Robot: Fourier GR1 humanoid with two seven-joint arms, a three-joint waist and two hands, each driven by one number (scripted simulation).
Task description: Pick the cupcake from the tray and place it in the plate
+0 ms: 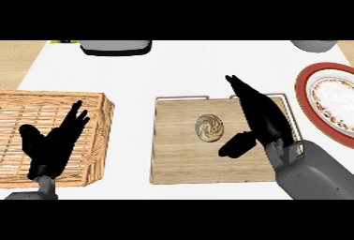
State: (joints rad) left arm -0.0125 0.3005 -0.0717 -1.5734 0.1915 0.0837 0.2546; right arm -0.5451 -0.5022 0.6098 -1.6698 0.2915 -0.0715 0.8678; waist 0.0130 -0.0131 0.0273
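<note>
Head view showed cupcake (210,127) sitting mid tray (173,168), untouched. Right hand (261,123) hovered just at its three o'clock, fingers straight, thumb spread, holding nothing. Best closed in low around the base before lifting toward plate (306,101) at two o'clock. Left hand (52,143) rested open over basket (97,140).

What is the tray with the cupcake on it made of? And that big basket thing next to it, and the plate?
The tray looks like pale wood: you can see grain lines, with thin metal-looking handles at the ends. The basket looks like woven wicker or straw, from its crisscross strips. The plate looks like shiny ceramic, white with a red rim and a painted pattern, though glossy plastic is possible. The cupcake sits on the tray.
</note>
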